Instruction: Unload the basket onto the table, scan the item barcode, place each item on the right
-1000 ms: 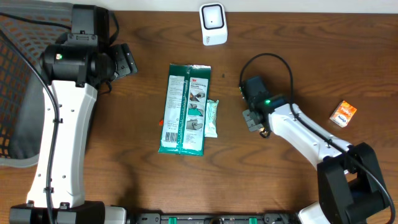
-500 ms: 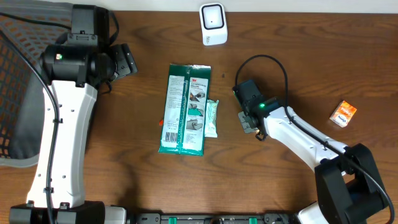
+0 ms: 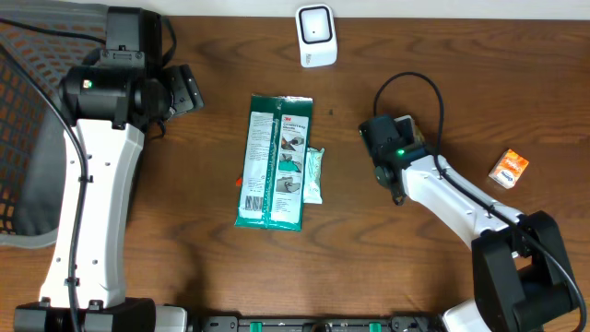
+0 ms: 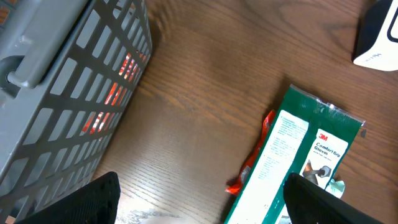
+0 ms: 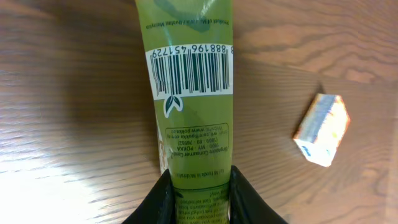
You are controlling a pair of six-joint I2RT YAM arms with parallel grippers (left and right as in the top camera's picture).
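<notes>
Green tube [image 5: 193,134] in R hand [image 5: 194,190], barcode [image 5: 191,70] facing cam; white scanner [image 3: 315,35] well apart

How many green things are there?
3: the 3M package mid-table, a small pale green packet beside its right edge, and a green tube held in the right gripper. More could be hidden.

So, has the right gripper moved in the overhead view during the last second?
Yes. The right gripper, shut on the green tube, edged toward the green package, then swung right, away from it, nearer the orange box.
</notes>
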